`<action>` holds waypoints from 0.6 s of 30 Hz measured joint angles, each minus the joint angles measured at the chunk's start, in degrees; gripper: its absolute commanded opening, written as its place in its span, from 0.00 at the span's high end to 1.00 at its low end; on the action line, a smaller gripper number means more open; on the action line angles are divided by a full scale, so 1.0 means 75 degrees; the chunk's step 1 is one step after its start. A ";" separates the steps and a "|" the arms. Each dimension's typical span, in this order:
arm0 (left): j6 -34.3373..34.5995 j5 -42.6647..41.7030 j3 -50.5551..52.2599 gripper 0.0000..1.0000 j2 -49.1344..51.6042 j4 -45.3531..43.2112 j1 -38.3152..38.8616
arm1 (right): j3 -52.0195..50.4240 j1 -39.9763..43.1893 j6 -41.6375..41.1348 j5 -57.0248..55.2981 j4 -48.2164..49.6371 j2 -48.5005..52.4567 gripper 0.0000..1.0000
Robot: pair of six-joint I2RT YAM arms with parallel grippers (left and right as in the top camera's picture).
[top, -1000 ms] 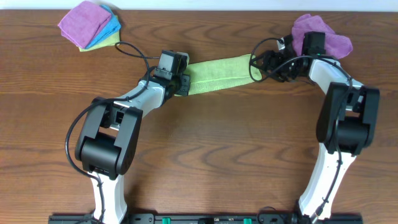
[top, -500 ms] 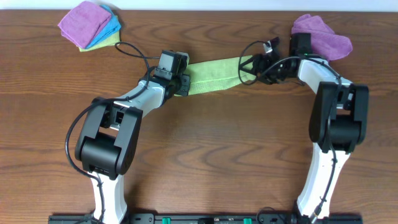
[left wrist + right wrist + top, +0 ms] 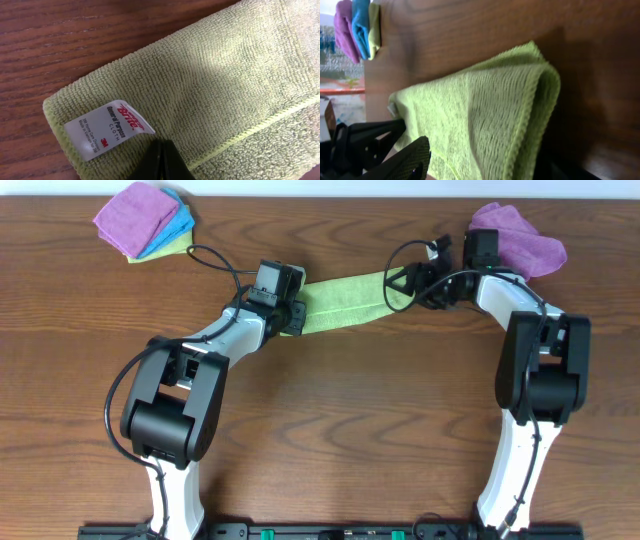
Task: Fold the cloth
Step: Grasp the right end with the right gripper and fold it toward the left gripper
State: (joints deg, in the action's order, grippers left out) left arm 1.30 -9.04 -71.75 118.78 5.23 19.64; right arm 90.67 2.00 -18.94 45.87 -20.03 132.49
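The lime-green cloth (image 3: 345, 298) lies on the table as a folded strip between my two grippers. Its white tag (image 3: 107, 129) shows near the left end. My left gripper (image 3: 290, 315) is at that left end. Its fingertips (image 3: 160, 162) are pressed together on the cloth just below the tag. My right gripper (image 3: 405, 280) is at the strip's right end. In the right wrist view its fingers (image 3: 490, 167) stand wide apart, with the cloth's (image 3: 485, 110) rounded folded end between them.
A stack of purple, blue and yellow-green cloths (image 3: 145, 220) lies at the back left. A loose purple cloth (image 3: 520, 235) lies at the back right, just behind my right arm. Cables (image 3: 215, 262) loop over the table by each wrist.
My right gripper has moved left along the strip and now covers its right end, so less of the green shows. My left gripper and the cloth's left end have not moved.
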 measured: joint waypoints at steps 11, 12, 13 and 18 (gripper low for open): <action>-0.0020 0.0000 -0.0003 0.94 0.0000 0.0000 0.0000 | -0.0006 -0.0020 -0.0277 -0.0673 0.0099 0.0058 0.87; -0.0035 0.0000 -0.0003 0.94 0.0000 0.0009 0.0000 | -0.0009 -0.0029 -0.0245 -0.0699 0.0108 0.0082 0.94; -0.0041 0.0003 -0.0006 0.94 0.0000 0.0026 0.0000 | -0.0009 -0.0044 -0.0271 -0.0743 0.0105 0.0108 0.99; -0.0207 0.0000 -0.0079 0.94 -0.0023 0.0335 0.0000 | -0.0012 -0.0064 -0.0286 -0.0603 0.0108 0.0143 0.98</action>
State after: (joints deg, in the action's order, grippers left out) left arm -0.25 -9.04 -72.34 118.61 7.75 19.64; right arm 90.59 1.52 -21.08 41.34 -19.22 133.56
